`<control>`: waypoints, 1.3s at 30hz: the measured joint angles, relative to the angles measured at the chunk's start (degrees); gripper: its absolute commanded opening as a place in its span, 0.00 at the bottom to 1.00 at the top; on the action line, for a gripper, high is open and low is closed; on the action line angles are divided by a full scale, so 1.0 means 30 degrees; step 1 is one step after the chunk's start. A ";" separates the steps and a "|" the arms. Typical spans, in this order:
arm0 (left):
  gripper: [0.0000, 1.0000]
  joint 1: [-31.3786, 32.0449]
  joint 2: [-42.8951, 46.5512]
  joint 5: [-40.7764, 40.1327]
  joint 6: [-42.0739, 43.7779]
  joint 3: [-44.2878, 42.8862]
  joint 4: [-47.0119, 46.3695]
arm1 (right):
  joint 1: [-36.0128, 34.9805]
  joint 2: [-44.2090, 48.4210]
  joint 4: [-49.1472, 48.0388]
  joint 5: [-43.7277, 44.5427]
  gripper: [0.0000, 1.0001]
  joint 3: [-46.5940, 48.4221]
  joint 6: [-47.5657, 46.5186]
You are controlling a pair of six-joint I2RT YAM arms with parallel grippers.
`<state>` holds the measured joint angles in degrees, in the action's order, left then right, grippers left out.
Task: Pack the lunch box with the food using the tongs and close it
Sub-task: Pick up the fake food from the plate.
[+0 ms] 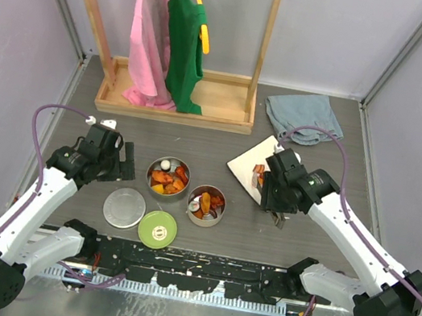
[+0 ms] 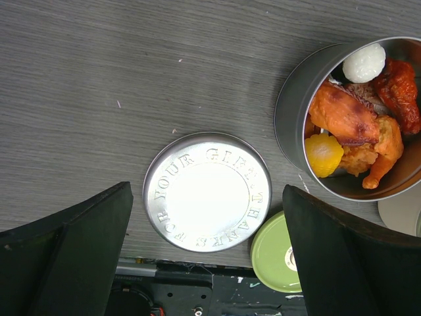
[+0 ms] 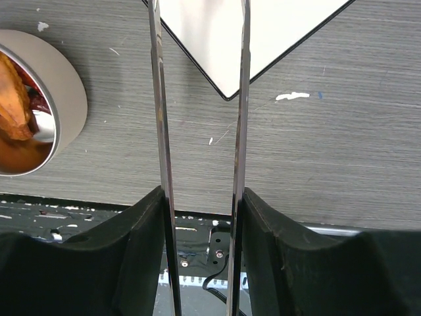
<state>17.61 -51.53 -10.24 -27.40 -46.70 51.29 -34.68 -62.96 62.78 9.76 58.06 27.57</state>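
1. Two round shallow stainless-steel tins are sitting open, close together, left of the white square plate (image 1: 247,160). The near tin (image 1: 190,203) is standing just beside the plate, and the far tin (image 1: 151,170) is farther left.
2. Two lids are lying flat on the table, off the tins and just beside each other, left of the plate and closer to the arm bases. One is a flat steel lid (image 1: 124,207) and one a lime-green lid (image 1: 158,229).
3. One pair of slim silver tongs (image 3: 160,131) is being grasped by the right gripper (image 3: 200,197) over the plate's near corner. Each finger is pressing on one tong arm, and the arms are standing apart. Their tips are hidden.
4. The far tin is holding orange and red chunks, one yellow piece and one white ball. The near tin is holding orange and red chunks and a white bit.
5. A few red-orange food chunks (image 1: 259,172) are lying on the plate, beside the right gripper.
6. The left gripper (image 2: 205,189) is hovering released, jaws wide, over the steel lid, well left of the plate.
7. Beyond the plate, one grey-blue cloth (image 1: 304,116) is lying crumpled, and one wooden rack (image 1: 175,107) is carrying two garments, pink and green.
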 measured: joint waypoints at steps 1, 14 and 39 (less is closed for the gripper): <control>0.98 0.0000 0.0000 0.0000 0.0000 0.0000 0.0000 | 0.0000 -0.0095 -0.0036 0.0000 0.50 -0.0051 0.0007; 0.98 0.0000 0.0000 0.0000 0.0007 0.0000 0.0000 | 0.0000 -0.0838 -0.0969 -0.0007 0.46 -0.0539 -0.0007; 0.98 0.0000 0.0000 0.0000 0.0007 0.0000 -0.0007 | 0.0000 -0.1727 -0.1494 0.0051 0.44 -0.0612 -0.0270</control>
<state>17.61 -51.53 -10.24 -27.38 -46.70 51.27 -34.68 -68.14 58.30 9.91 56.23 26.76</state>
